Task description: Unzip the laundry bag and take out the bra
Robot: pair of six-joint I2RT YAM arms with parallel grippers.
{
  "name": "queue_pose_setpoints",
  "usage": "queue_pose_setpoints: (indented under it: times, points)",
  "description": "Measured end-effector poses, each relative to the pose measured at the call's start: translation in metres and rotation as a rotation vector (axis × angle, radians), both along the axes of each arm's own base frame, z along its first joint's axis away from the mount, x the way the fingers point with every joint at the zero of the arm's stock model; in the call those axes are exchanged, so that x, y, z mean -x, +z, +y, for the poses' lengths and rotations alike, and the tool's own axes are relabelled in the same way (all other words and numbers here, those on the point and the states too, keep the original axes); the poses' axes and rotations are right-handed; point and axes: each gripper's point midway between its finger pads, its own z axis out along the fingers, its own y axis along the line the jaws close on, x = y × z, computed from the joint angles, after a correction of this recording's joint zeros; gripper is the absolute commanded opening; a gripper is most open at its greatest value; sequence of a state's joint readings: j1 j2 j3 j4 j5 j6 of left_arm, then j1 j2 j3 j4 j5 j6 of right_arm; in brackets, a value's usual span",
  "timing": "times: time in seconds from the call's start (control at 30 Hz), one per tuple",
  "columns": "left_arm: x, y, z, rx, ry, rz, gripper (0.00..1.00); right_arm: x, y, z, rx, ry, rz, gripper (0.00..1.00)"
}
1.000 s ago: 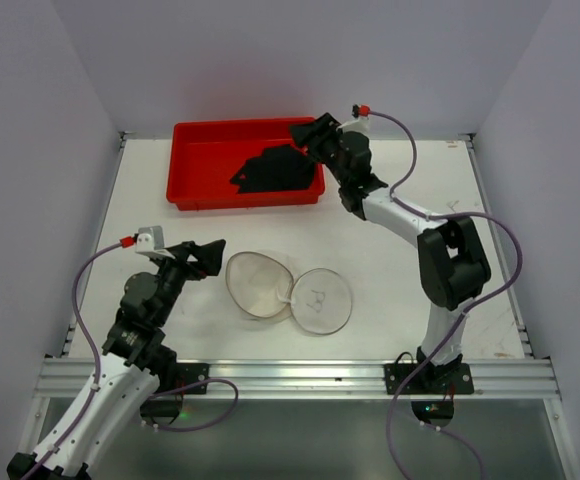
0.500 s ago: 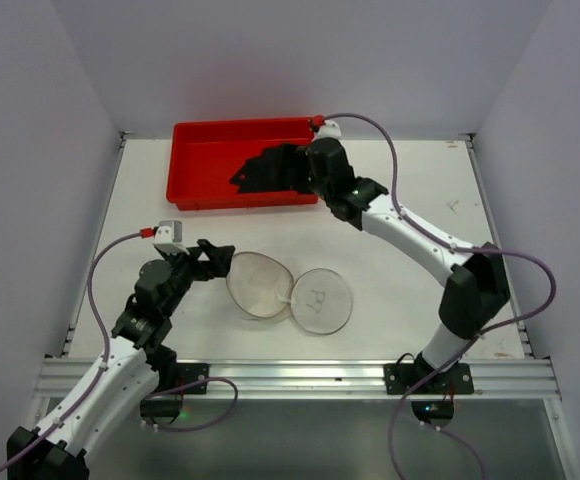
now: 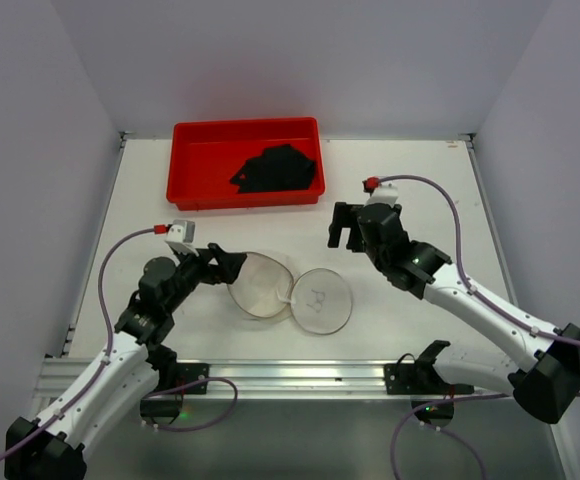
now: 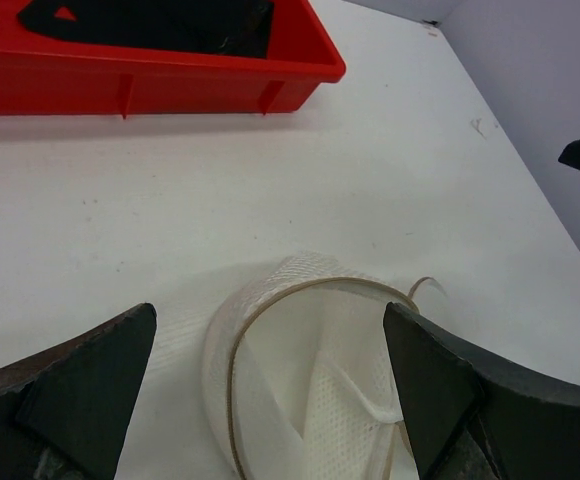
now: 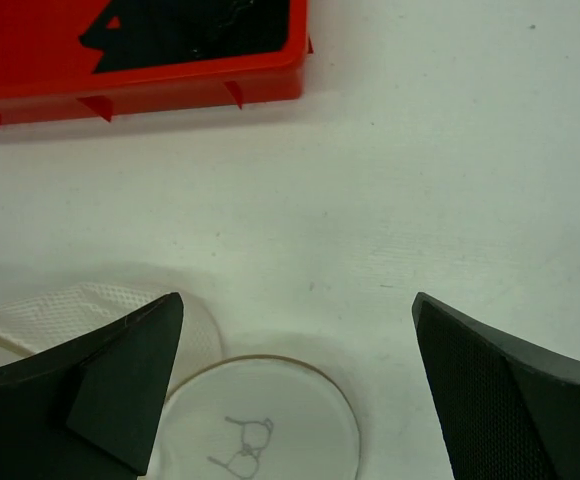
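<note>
White desk (image 3: 420,180) holds the laundry bag (image 3: 258,285) unzipped, lid (image 3: 322,300) flopped right; the bra (image 3: 280,170) lies in the red tray (image 3: 195,165) beyond. Left jaws gape empty just left of the bag, nearer it; right jaws gape empty, beyond the lid.

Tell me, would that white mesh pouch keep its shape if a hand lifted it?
Partly: the pouch has a thin hoop holding its rim round, but the netting looks soft and would likely sag. It looks light, so a push would probably slide it. The opened lid might dangle.
</note>
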State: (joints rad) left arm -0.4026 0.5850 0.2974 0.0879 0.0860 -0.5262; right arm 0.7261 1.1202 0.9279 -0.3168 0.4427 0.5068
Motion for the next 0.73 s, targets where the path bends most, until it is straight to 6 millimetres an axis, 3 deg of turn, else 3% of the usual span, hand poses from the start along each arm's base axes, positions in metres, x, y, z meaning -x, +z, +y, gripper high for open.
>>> queue_pose_setpoints:
  times: [0.4,0.73]
  points:
    - [0.007,0.013,-0.009,0.0,-0.051,-0.054,1.0,0.011,-0.006,-0.012,0.021,0.007,-0.01,0.99]
    - [0.007,0.014,-0.009,0.0,-0.052,-0.057,1.0,0.012,-0.007,-0.008,0.02,0.037,-0.013,0.99]
